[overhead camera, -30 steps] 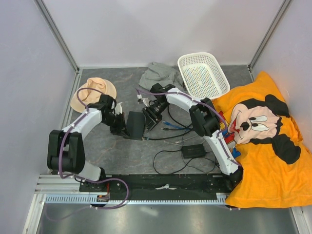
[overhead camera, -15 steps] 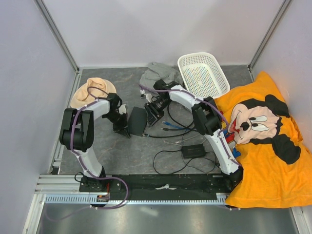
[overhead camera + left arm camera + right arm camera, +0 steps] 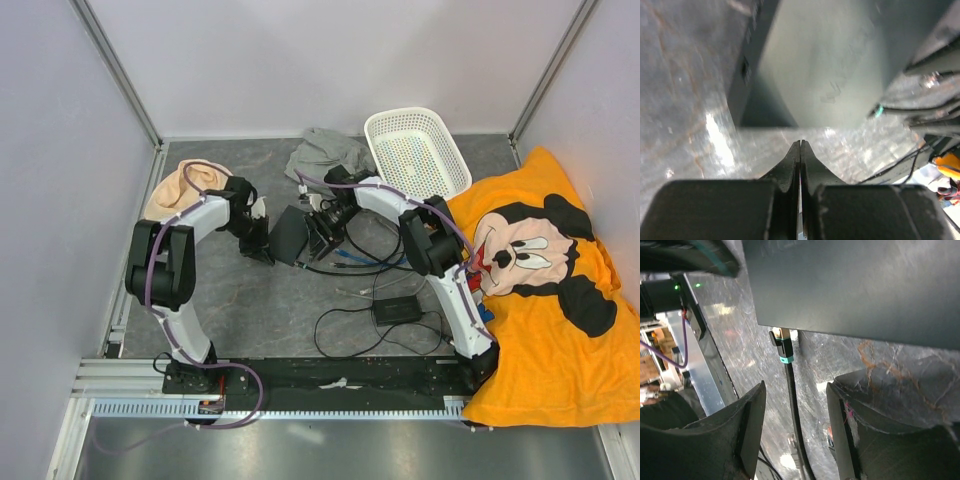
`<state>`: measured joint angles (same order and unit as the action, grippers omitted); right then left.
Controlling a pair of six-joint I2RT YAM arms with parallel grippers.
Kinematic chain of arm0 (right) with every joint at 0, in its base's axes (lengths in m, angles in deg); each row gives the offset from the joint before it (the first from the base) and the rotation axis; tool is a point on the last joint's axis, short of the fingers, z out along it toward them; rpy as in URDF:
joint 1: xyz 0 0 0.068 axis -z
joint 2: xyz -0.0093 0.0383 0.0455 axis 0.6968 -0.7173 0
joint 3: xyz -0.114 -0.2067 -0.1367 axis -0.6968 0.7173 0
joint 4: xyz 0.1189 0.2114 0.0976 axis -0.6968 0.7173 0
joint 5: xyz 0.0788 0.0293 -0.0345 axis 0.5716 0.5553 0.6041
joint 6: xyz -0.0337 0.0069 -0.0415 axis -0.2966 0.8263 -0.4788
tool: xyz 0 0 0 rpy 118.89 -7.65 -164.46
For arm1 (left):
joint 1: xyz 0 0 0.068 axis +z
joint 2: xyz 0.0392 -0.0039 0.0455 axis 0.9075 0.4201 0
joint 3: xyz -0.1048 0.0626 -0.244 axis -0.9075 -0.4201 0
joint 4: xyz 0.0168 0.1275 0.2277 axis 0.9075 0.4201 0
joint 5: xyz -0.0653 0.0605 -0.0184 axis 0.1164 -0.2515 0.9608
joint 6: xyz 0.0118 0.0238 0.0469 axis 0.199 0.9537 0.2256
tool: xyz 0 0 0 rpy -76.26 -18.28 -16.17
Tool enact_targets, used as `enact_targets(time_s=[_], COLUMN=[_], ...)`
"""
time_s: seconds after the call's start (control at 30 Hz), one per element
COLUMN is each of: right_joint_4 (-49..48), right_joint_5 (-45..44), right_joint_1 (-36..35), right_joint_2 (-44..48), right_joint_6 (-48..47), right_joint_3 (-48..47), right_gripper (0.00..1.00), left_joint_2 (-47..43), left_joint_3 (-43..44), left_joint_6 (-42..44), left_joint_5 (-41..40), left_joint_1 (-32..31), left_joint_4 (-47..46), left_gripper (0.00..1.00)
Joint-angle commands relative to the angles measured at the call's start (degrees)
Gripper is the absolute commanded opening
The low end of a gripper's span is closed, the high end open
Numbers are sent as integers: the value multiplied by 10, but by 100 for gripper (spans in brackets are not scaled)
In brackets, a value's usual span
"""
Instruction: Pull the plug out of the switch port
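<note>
From above: switch (image 3: 288, 236) at mid-surface (image 3: 250, 310), flanked by both arms. Left gripper (image 3: 263, 248) just beside its left edge, right gripper (image 3: 316, 232) just beside its right edge, above a tangle of cables (image 3: 350, 262). Brick (image 3: 397, 311) nearer the bases, well apart from the switch. Basket (image 3: 417, 150) at the far right. From the left wrist: left gripper (image 3: 800, 145) pinched fully together on nothing, tips close to the switch (image 3: 825, 60) edge; contact impossible to tell. From the right wrist: right gripper (image 3: 795, 390) spread wide, one finger on either side of the cable (image 3: 791, 405), clear of it. Plug (image 3: 784, 346), teal-collared, seated in the port (image 3: 781, 332) on the switch (image 3: 855, 285) edge, just beyond the fingertips.
</note>
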<state>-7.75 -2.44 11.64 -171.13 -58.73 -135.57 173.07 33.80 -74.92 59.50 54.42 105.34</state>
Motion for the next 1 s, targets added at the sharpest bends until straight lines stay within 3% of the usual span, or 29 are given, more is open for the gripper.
enact_targets(time_s=[0.0,0.17,0.4,0.57,0.77,0.97], right_joint_4=[-64,-212,-367,-400,-434,-419], right_joint_5=[-34,-2,-14,10,21,45], right_joint_1=[1,23,26,18,5,28], right_joint_2=[47,58,31,-12,-34,6], right_joint_6=[62,226,339,369,393,355], right_joint_3=[39,106,93,25,14,56], right_gripper=[59,60,61,64,66,63], left_joint_2=[-64,-54,7,23,-4,-49], left_joint_3=[-1,83,107,81,21,1], left_joint_6=[18,79,115,99,83,95], left_joint_5=[18,-59,-154,-125,-64,-129], left_joint_1=[0,1,21,22,21,22], left_joint_4=[-17,7,-4,-12,-23,-25], left_gripper=[2,1,2,2,2,2])
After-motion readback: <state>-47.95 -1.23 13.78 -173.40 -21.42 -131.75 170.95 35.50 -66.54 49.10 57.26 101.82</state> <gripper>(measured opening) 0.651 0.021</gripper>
